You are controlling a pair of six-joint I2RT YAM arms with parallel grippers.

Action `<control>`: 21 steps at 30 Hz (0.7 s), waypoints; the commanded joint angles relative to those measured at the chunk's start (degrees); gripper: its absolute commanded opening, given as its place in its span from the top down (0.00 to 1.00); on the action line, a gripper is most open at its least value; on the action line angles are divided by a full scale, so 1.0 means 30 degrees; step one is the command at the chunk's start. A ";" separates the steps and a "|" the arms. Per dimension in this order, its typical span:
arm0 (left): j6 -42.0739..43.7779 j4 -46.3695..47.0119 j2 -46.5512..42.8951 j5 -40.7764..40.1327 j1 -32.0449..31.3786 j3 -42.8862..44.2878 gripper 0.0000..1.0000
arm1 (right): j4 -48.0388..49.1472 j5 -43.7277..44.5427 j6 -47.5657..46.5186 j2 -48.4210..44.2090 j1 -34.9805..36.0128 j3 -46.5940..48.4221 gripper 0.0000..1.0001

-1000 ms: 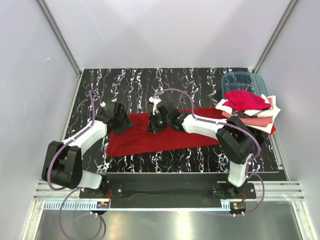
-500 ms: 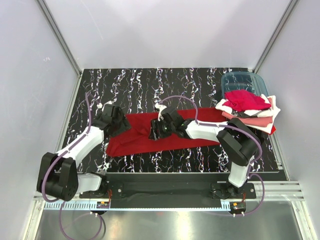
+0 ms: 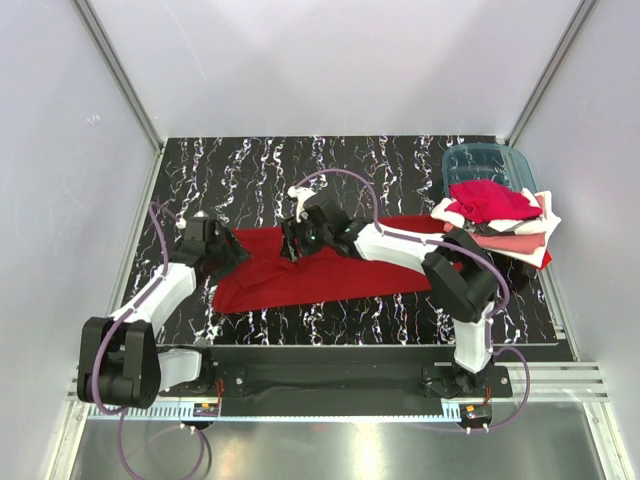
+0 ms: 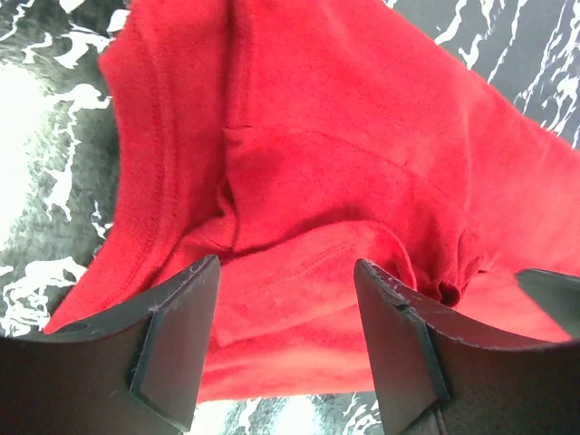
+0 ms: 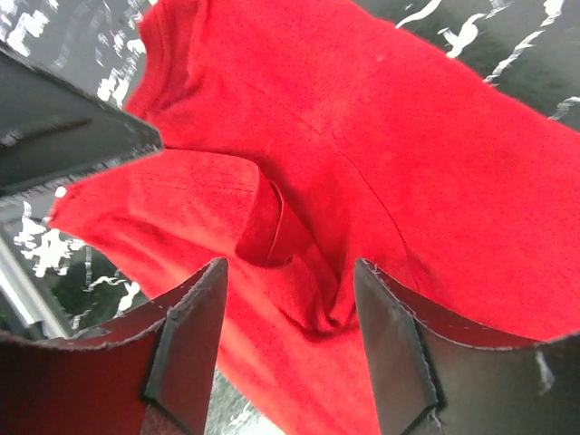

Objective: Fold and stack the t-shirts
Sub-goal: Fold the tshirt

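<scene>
From above, I see the teal bin (image 3: 486, 162) at the far right corner of the tabletop (image 3: 400, 170). A pile of shirts (image 3: 497, 218), with red on top and white and pink under it, lies against the bin's near end and overlaps its rim. I cannot tell whether any of the pile sits inside the bin. The big red shirt (image 3: 340, 280) is spread across the middle of the tabletop. Its right end reaches the pile and its left end is bunched up. The left tool (image 3: 229, 252) is over the shirt's left edge. The right tool (image 3: 293, 243) is over the far edge, just to the right of it. Both arms cover part of the cloth.

On the left wrist camera, the fingers (image 4: 177, 340) are wide apart, with a hemmed fold of the red cloth under the gap and nothing clamped. I cannot tell if the tips touch the cloth. Bare tabletop shows to the left.

On the right wrist camera, that tool's fingers (image 5: 186, 349) are also spread wide, with nothing gripped. A raised wrinkle in the shirt lies just past the gap. A dark part that I take for the left tool juts in at the upper left, close by.
</scene>
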 commanded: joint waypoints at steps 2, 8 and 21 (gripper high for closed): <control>-0.0174 0.1582 0.0762 0.2673 0.0959 -0.0453 0.35 | -0.1785 -0.0359 -0.1225 0.1639 0.0542 0.2125 0.37; -0.0057 0.1554 0.0589 0.2589 0.0959 -0.0453 0.35 | -0.2051 -0.1091 -0.1051 0.2286 0.0542 0.2277 0.61; 0.0676 0.1144 0.0178 0.1505 0.0403 -0.0424 0.36 | -0.1054 -0.1064 0.1264 -0.1372 0.0542 -0.2204 1.00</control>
